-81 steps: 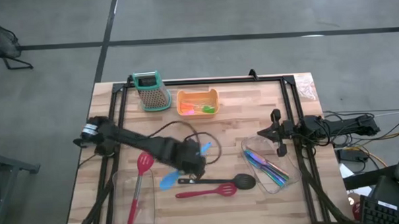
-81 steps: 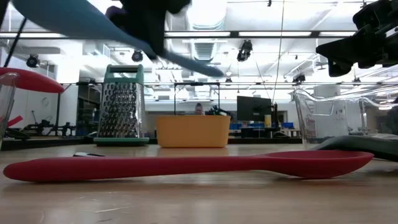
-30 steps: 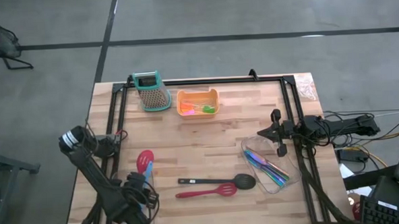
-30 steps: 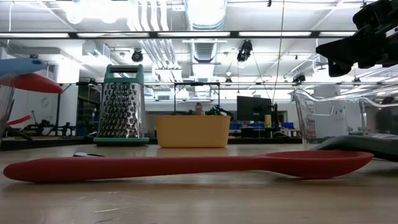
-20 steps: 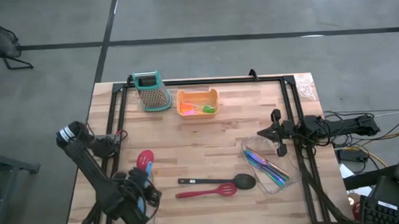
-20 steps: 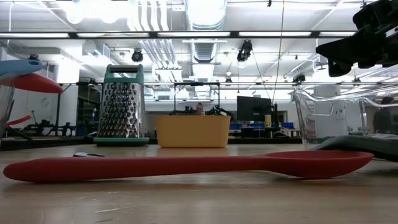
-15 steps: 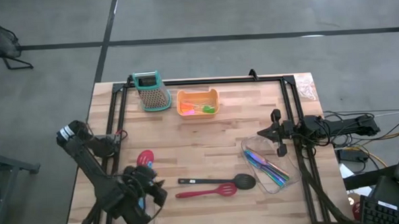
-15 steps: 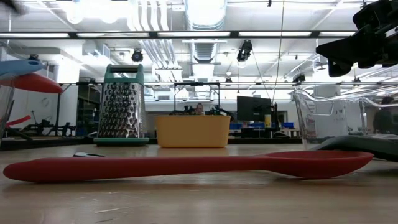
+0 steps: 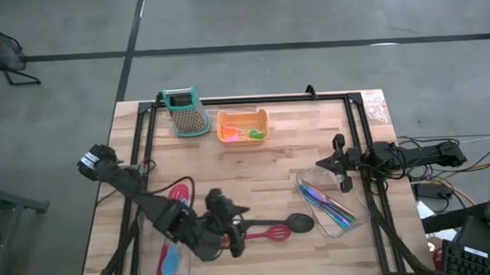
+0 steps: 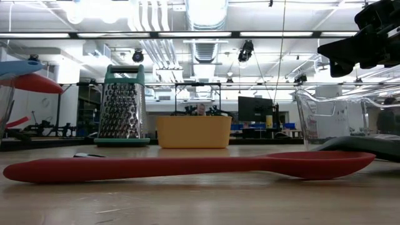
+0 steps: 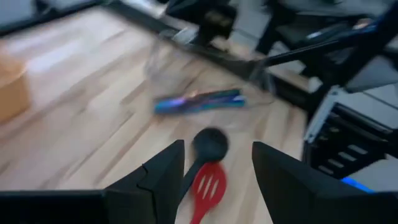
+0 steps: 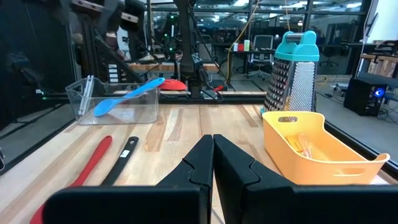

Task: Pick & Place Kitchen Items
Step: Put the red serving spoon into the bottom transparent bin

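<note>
high view: my left gripper (image 9: 225,224) hangs spread and empty by the handles of the black spoon (image 9: 292,222) and red slotted spatula (image 9: 264,234), near the clear bin (image 9: 186,260) that keeps the blue spoon (image 9: 169,258).
low view: spatula lies flat, smooth, matte.
left wrist view: fingers (image 11: 163,168) frame both heads; good line.
right wrist view: right gripper (image 12: 212,160) pressed together, waiting beside the orange tray (image 12: 311,144).

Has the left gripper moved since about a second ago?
Yes. In the high view the left gripper has swung right, away from the clear bin at the table's left edge, and is now open over the handles of the black spoon and red slotted spatula.
</note>
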`<action>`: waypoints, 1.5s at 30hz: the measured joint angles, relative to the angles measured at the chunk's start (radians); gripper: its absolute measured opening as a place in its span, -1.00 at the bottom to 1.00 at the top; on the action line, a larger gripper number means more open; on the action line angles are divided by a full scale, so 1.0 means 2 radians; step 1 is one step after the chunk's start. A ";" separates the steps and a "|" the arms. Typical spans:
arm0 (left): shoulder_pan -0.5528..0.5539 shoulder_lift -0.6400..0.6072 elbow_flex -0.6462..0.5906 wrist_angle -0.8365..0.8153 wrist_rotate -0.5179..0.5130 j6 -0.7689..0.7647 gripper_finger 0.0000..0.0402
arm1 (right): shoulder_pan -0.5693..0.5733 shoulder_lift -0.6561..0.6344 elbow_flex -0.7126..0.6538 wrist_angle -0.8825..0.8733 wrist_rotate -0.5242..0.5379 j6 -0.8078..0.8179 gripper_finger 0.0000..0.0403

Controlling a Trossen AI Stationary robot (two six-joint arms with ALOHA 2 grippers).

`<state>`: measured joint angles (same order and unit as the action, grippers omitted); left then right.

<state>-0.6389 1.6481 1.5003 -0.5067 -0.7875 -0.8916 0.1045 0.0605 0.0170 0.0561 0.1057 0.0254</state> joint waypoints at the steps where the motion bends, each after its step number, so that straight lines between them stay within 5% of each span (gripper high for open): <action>1: 0.006 0.002 0.000 0.022 0.007 0.026 -0.03 | 0.000 0.000 0.000 0.000 0.000 0.000 -0.96; 5: 0.023 0.015 0.000 0.057 0.036 0.072 -0.03 | 0.000 0.000 0.000 0.000 0.000 0.000 -0.96; 21: 0.052 0.078 0.001 0.080 0.089 0.058 -0.03 | 0.000 0.000 0.000 0.000 0.000 0.000 -0.96; 45: 0.053 0.079 0.000 0.082 0.092 0.049 -0.03 | 0.000 0.000 0.000 0.000 0.000 0.000 -0.96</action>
<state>-0.5320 1.8069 1.5009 -0.3435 -0.6029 -0.7929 0.1046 0.0606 0.0170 0.0560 0.1059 0.0250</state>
